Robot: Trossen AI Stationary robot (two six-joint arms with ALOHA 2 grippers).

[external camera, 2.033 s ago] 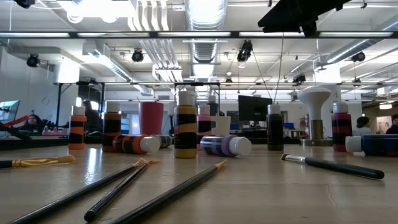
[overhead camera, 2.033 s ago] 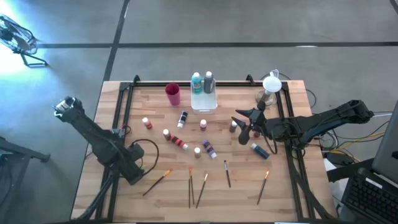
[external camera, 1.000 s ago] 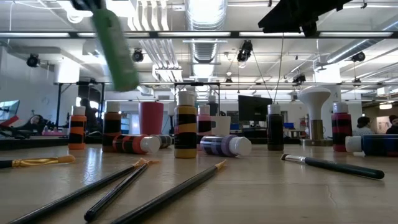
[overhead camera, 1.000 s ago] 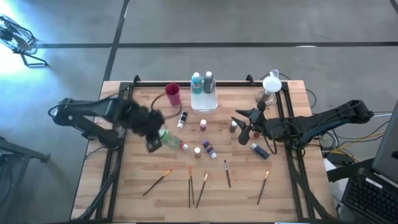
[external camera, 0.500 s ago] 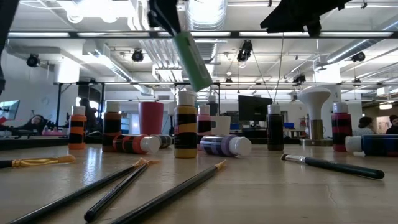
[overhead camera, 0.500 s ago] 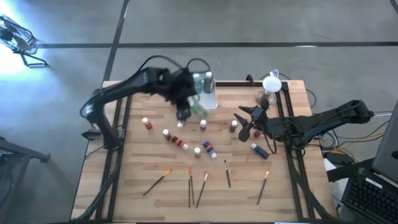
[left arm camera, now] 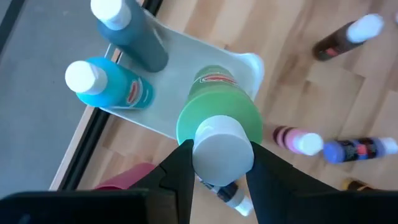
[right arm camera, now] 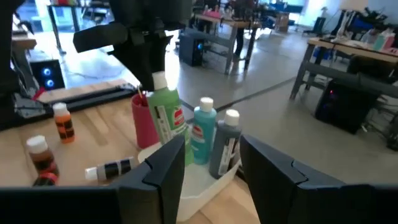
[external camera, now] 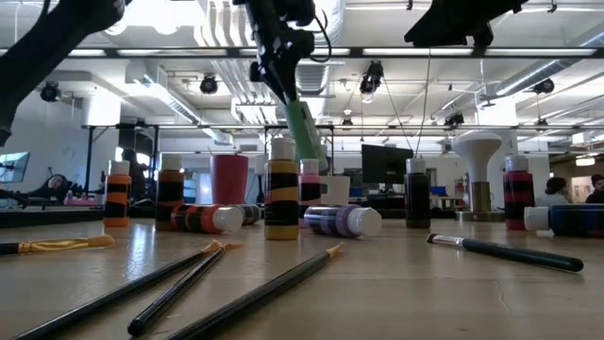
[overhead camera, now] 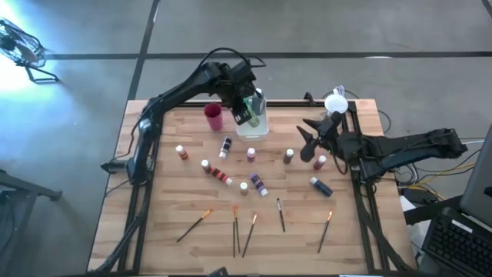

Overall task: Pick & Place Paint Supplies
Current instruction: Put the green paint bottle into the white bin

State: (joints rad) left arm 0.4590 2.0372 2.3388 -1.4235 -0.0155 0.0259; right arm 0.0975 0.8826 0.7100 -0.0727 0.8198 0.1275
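Left end effector (left arm camera: 216,163) on tilted, cap-up green bottle (left arm camera: 219,115)

The whole counter (overhead camera: 154,200) is seen straight down from above. It is viewed level from its near edge by the low camera. The tray (left arm camera: 186,81) is shared closely by both wrist views.
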